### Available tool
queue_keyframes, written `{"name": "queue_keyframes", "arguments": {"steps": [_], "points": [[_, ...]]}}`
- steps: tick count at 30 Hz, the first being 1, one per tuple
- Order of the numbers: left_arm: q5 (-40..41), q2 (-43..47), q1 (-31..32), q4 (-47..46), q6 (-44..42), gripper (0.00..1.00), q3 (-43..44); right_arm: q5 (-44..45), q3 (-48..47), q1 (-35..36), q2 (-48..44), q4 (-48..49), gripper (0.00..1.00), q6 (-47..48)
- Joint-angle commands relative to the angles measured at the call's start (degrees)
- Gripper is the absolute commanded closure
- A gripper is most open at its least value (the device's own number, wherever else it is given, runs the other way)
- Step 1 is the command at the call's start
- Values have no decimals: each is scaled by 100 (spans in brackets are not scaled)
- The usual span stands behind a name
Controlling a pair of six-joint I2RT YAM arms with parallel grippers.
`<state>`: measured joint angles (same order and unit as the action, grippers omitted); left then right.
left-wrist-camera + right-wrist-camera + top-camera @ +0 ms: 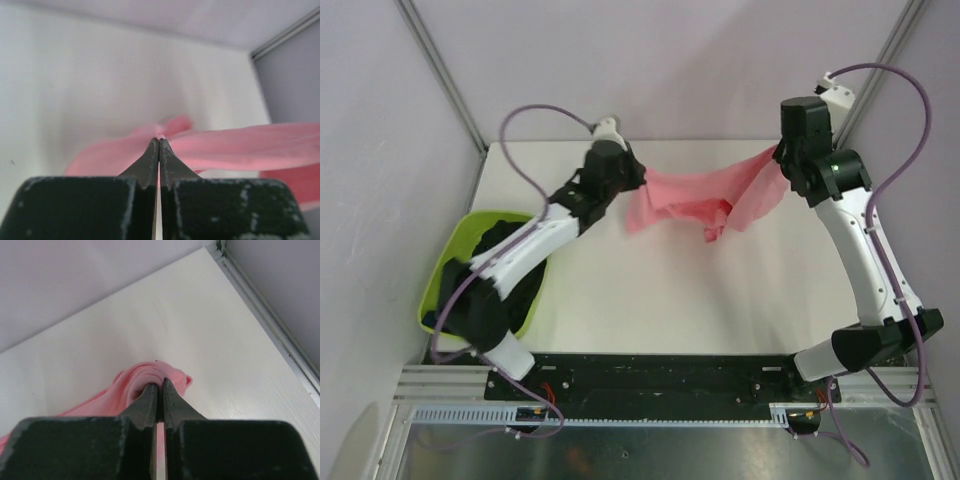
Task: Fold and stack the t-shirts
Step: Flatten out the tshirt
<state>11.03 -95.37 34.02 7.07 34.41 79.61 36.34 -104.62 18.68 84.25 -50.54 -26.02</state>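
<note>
A salmon-pink t-shirt (695,200) hangs stretched between both grippers above the far half of the white table (690,290). My left gripper (638,180) is shut on its left end, and in the left wrist view the pink t-shirt (240,147) bunches at the gripper (159,140) tips. On the shirt's right end my right gripper (782,155) is shut; the right wrist view shows the t-shirt (145,377) folded around the gripper (161,385) tips. Dark navy-black t-shirts (500,275) lie heaped in the tub at left, partly under my left arm.
A lime-green plastic tub (440,275) sits at the table's left edge. Metal frame posts (440,70) rise at the back corners, and a rail (270,320) runs along the table's right side. Purple cables loop above both arms.
</note>
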Motion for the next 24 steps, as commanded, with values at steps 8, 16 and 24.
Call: {"name": "queue_keyframes", "arguments": {"steps": [8, 16, 24], "points": [[936, 1291, -80, -131, -1244, 100, 770, -363, 750, -382, -1124, 2402, 100, 82], [-30, -275, -837, 69, -1260, 100, 3318, -1097, 129, -775, -84, 4081, 100, 121], [-630, -670, -1099, 578, -1204, 100, 4952, -1286, -1070, -863, 303, 3491, 100, -6]]}}
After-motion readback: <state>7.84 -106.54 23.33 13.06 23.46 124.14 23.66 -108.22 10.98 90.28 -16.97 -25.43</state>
